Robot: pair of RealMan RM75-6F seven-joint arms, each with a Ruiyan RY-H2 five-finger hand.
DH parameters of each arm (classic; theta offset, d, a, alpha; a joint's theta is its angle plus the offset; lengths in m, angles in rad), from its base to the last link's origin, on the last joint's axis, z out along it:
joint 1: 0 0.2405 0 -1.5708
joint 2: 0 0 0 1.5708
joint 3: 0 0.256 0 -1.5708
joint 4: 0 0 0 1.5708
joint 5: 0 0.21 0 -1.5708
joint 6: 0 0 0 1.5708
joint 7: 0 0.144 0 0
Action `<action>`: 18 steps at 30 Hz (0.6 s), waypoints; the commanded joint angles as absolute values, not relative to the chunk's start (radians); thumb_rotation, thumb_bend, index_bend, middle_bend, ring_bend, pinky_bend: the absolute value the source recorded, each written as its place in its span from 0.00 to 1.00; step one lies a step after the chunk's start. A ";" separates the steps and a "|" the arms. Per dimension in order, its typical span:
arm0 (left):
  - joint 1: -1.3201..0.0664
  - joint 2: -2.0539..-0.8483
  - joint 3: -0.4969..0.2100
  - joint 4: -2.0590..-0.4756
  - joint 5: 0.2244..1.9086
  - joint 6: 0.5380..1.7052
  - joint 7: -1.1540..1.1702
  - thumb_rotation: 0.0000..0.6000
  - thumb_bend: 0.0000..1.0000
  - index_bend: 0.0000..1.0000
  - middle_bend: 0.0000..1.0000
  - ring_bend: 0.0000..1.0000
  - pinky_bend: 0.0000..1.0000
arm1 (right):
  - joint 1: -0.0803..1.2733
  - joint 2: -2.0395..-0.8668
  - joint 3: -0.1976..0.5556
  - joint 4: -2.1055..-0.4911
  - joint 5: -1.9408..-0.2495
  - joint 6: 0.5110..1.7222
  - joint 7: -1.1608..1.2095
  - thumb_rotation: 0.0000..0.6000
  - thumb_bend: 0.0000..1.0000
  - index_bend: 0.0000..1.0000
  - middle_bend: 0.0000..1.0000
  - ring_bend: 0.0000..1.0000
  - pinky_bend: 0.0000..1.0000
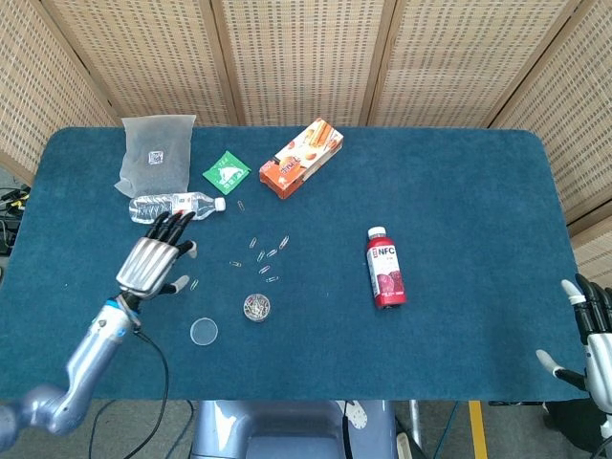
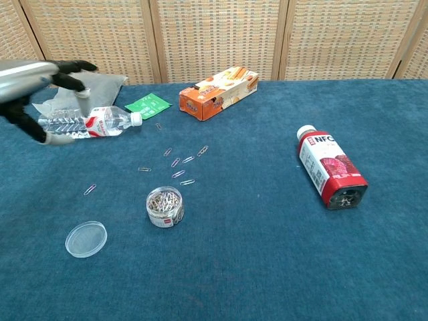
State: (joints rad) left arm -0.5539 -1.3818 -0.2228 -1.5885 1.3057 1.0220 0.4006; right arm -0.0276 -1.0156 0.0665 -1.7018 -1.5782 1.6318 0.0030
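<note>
Only the red juice bottle (image 2: 329,168) legibly reads "NFC".

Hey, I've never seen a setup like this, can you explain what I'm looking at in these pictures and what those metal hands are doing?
This is a robot with two arms ending in metal hands, at a blue table. One picture looks down from its head, the other looks forward from its chest. The left hand hovers open, holding nothing, near a lying water bottle. The right hand waits open at the table's edge. Also there: a red juice bottle on its side, an orange snack box, a green packet, a grey bag, a small jar of paper clips, its lid and loose clips.
</note>
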 commanded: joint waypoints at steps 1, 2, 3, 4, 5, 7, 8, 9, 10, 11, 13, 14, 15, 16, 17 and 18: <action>-0.630 -1.477 -0.244 -1.502 1.214 0.959 0.489 1.00 0.29 0.46 0.00 0.00 0.00 | -0.025 -1.014 0.068 -1.699 -1.571 1.626 0.008 1.00 0.00 0.00 0.00 0.00 0.00; -0.647 -1.500 -0.244 -1.480 1.189 0.942 0.503 1.00 0.30 0.46 0.00 0.00 0.00 | -0.024 -1.014 0.069 -1.698 -1.567 1.622 0.010 1.00 0.00 0.00 0.00 0.00 0.00; -0.659 -1.517 -0.244 -1.462 1.170 0.930 0.514 1.00 0.31 0.46 0.00 0.00 0.00 | -0.023 -1.013 0.069 -1.698 -1.564 1.618 0.010 1.00 0.00 0.00 0.00 0.00 0.00; -0.671 -1.531 -0.244 -1.445 1.152 0.919 0.526 1.00 0.31 0.46 0.00 0.00 0.00 | -0.022 -1.013 0.070 -1.697 -1.561 1.615 0.010 1.00 0.00 0.00 0.00 0.00 0.00; -0.690 -1.555 -0.242 -1.417 1.129 0.902 0.545 1.00 0.32 0.47 0.00 0.00 0.00 | -0.020 -1.013 0.071 -1.696 -1.556 1.609 0.009 1.00 0.00 0.00 0.00 0.00 0.00; -0.715 -1.591 -0.242 -1.372 1.089 0.882 0.575 1.00 0.36 0.47 0.00 0.00 0.00 | -0.017 -1.014 0.072 -1.696 -1.549 1.602 0.005 1.00 0.00 0.00 0.00 0.00 0.00; -0.727 -1.608 -0.242 -1.352 1.065 0.874 0.588 1.00 0.37 0.47 0.00 0.00 0.00 | -0.016 -1.015 0.073 -1.696 -1.547 1.599 0.003 1.00 0.00 0.00 0.00 0.00 0.00; -0.732 -1.615 -0.241 -1.344 1.054 0.871 0.594 1.00 0.38 0.47 0.00 0.00 0.00 | -0.015 -1.015 0.073 -1.697 -1.546 1.598 0.002 1.00 0.00 0.00 0.00 0.00 0.00; -0.740 -1.625 -0.240 -1.332 1.041 0.866 0.601 1.00 0.38 0.47 0.00 0.00 0.00 | -0.015 -1.015 0.074 -1.697 -1.544 1.598 0.000 1.00 0.00 0.00 0.00 0.00 0.00; -0.749 -1.634 -0.237 -1.319 1.026 0.859 0.609 1.00 0.38 0.47 0.00 0.00 0.00 | -0.014 -1.015 0.074 -1.698 -1.542 1.596 -0.001 1.00 0.00 0.00 0.00 0.00 0.00; -0.760 -1.648 -0.234 -1.304 0.999 0.846 0.611 1.00 0.38 0.47 0.00 0.00 0.00 | -0.013 -1.015 0.075 -1.698 -1.537 1.593 0.000 1.00 0.00 0.00 0.00 0.00 0.00; -0.765 -1.655 -0.232 -1.295 0.988 0.842 0.611 1.00 0.38 0.47 0.00 0.00 0.00 | -0.013 -1.015 0.075 -1.698 -1.535 1.591 0.001 1.00 0.00 0.00 0.00 0.00 0.00; -0.769 -1.661 -0.231 -1.287 0.979 0.840 0.610 1.00 0.38 0.47 0.00 0.00 0.00 | -0.012 -1.015 0.076 -1.698 -1.532 1.589 0.000 1.00 0.00 0.00 0.00 0.00 0.00; -0.772 -1.666 -0.229 -1.279 0.974 0.839 0.609 1.00 0.38 0.47 0.00 0.00 0.00 | -0.011 -1.016 0.076 -1.697 -1.531 1.587 0.000 1.00 0.00 0.00 0.00 0.00 0.00; -0.777 -1.673 -0.227 -1.268 0.968 0.838 0.607 1.00 0.38 0.47 0.00 0.00 0.00 | -0.010 -1.016 0.076 -1.697 -1.529 1.584 0.000 1.00 0.00 0.00 0.00 0.00 0.00; -0.780 -1.678 -0.225 -1.261 0.964 0.838 0.605 1.00 0.38 0.47 0.00 0.00 0.00 | -0.009 -1.017 0.076 -1.696 -1.528 1.582 0.000 1.00 0.00 0.00 0.00 0.00 0.00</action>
State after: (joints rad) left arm -0.7741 -1.6706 -0.2285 -1.2691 0.9709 0.8411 0.6061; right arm -0.0093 -1.0166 0.0763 -1.6963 -1.5287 1.5828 0.0000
